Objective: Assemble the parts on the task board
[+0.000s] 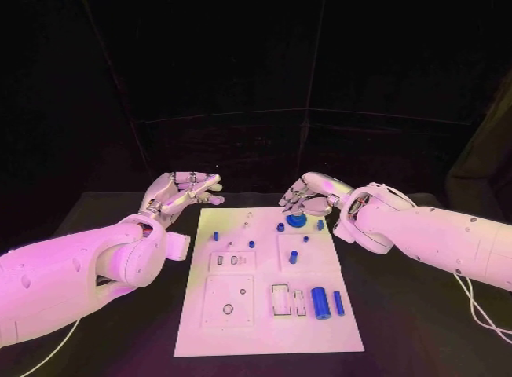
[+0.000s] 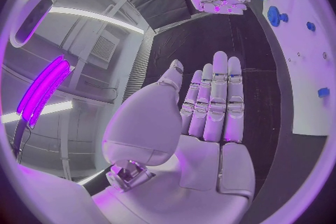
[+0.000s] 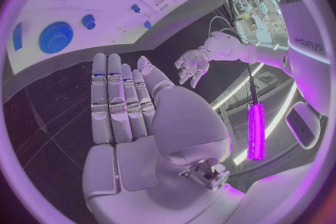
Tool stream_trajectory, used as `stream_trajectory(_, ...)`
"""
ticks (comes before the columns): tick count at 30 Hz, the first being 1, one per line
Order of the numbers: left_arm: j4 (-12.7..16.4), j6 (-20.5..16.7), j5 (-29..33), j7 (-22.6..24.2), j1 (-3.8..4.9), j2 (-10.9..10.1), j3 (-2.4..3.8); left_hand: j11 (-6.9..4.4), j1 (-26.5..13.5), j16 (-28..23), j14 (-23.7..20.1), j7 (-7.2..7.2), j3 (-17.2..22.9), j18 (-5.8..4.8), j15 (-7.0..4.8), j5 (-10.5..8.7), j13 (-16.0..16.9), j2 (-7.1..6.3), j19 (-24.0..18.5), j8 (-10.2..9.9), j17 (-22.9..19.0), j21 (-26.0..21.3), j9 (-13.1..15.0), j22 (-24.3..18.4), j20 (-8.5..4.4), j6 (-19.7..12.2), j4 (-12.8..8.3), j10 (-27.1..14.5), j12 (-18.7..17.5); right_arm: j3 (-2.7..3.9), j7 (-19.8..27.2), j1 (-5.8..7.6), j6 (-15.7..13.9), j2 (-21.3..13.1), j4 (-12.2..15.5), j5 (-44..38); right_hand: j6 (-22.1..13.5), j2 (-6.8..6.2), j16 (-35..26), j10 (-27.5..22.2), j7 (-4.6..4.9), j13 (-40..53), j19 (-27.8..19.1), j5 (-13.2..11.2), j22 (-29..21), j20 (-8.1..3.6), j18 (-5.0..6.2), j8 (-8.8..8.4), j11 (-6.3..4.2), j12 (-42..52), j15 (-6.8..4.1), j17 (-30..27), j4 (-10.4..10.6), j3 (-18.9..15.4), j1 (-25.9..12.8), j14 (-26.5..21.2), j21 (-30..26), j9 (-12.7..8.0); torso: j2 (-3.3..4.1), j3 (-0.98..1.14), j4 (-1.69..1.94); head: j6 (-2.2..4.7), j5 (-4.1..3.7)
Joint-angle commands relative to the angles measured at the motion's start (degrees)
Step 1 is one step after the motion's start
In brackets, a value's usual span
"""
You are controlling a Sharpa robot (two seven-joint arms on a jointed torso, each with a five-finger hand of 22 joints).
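Black bench carries the white task board; a blue gear lies at its far end, just under the right robot hand, fingers apart, holding nothing. Left robot hand, open too, hovers farther off

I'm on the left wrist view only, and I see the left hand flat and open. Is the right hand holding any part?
Observer: No. The right wrist view shows the right hand with straight fingers and an empty palm.
Operator: Any parts at the board's near end?
Observer: Yes. In the head view a thick blue cylinder lies beside a slimmer blue cylinder, towards the near right corner of the task board.
Operator: Where is the left hand relative to the board?
Observer: In the head view the left hand is by the board's far left corner, not above any parts.
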Motion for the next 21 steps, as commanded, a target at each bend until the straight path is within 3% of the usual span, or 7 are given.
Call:
stream_trajectory(1, 0.6, 3.37, -0.75, -1.51, 0.15, -0.04, 0.06, 0.11, 0.62, -0.06, 0.62, 0.0, 0.02, 0.3, 0.01, 0.0, 0.05, 0.07, 0.56, -0.2, 0.2, 0.24, -0.07, -0.07, 0.06, 0.24, -0.49, 0.44, -0.29, 0.06, -7.57, 0.29, 1.78, 0.61, -0.03, -15.69, 0.78, -1.41, 3.95, 0.86, -0.53, 0.02, 2.6, -0.13, 3.77, -1.9, 1.04, -0.72, -0.75, -0.57, -1.47, 1.01, -0.21, 0.75, -0.4, 6.76, 6.61, 0.0, 1.11, -0.14, 0.32, -0.27, 0.06)
stream_trajectory(5, 1.12, 4.29, -0.08, -1.74, 0.16, 0.06, 0.06, 0.13, 0.69, -0.03, 0.72, 0.03, 0.09, 0.3, -0.01, -0.01, 0.03, 0.22, 0.68, -0.29, 0.41, 0.24, -0.09, -0.09, 0.03, 0.22, -0.65, 0.4, -0.47, 0.08, -9.92, 0.39, 2.4, 1.46, -0.36, -20.88, -0.3, -2.2, 10.16, -0.81, -0.28, -0.02, 2.07, 0.48, 6.73, -2.28, 0.98, -0.98, -0.88, -0.6, -1.54, 2.94, -0.15, 1.69, -1.12, 6.98, 11.11, -0.09, 1.79, -0.3, 0.62, -0.32, -0.12)
stream_trajectory(9, 1.76, 4.8, 0.21, -1.9, 0.17, 0.08, 0.05, 0.17, 0.66, -0.05, 0.72, 0.07, 0.09, 0.29, 0.01, -0.01, 0.01, 0.28, 0.73, -0.37, 0.53, 0.22, -0.11, -0.11, 0.03, 0.17, -0.72, 0.32, -0.61, 0.09, -11.95, 0.44, 2.88, 2.21, -0.6, -24.34, -1.92, -2.97, 16.38, -2.91, -0.61, -0.01, 0.99, 0.33, 9.54, -2.21, 1.04, -0.98, -0.53, -0.58, -1.53, 4.76, -0.09, 2.83, -1.77, 6.87, 15.22, -0.09, 2.29, -0.37, 0.77, -0.38, -0.24)
stream_trajectory(10, 1.92, 4.88, 0.25, -1.94, 0.17, 0.1, 0.05, 0.23, 0.59, -0.1, 0.66, 0.13, 0.07, 0.27, 0.05, -0.02, -0.02, 0.32, 0.76, -0.47, 0.66, 0.18, -0.12, -0.14, 0.03, 0.09, -0.79, 0.22, -0.78, 0.09, -12.66, 0.45, 3.25, 2.37, -0.65, -25.01, -2.39, -2.91, 22.06, -3.47, -1.01, 0.0, 0.51, -0.21, 10.28, -2.12, 0.99, -1.02, -0.17, -0.59, -1.86, 7.4, 0.11, 3.12, -2.12, 7.01, 16.28, -0.1, 2.49, -0.37, 0.87, -0.29, -0.29)
stream_trajectory(14, 2.4, 5.25, 0.34, -2.11, 0.17, 0.13, 0.05, 0.31, 0.49, -0.15, 0.61, 0.22, 0.02, 0.25, 0.1, -0.02, -0.05, 0.35, 0.78, -0.62, 0.85, 0.12, -0.14, -0.18, 0.05, -0.04, -0.91, 0.08, -1.01, 0.11, -14.35, 0.47, 4.37, 2.72, -0.88, -26.5, -3.7, -3.47, 33.81, -5.19, -0.71, 0.05, -0.82, -1.26, 13.99, -1.62, 0.85, -0.96, -0.1, -0.22, -1.16, 16.66, 0.31, 3.77, -2.75, 5.78, 20.65, -0.04, 2.85, -0.36, 1.14, -0.4, -0.42)
stream_trajectory(21, 2.62, 5.47, 0.38, -2.35, 0.17, 0.17, 0.05, 0.43, 0.3, -0.22, 0.52, 0.36, -0.08, 0.22, 0.18, -0.02, -0.09, 0.39, 0.81, -0.82, 1.12, 0.04, -0.16, -0.24, 0.09, -0.24, -1.03, -0.11, -1.3, 0.12, -15.08, 0.48, 6.32, 3.58, -1.69, -27.19, -4.55, -3.59, 41.9, -6.59, -0.88, -0.04, 0.4, -1.23, 20.93, -1.4, 0.12, -0.98, -0.09, -0.32, -1.02, 26.3, 0.49, 4.53, -2.65, 5.01, 26.75, -0.07, 3.18, -0.37, 1.34, -0.5, -0.52)
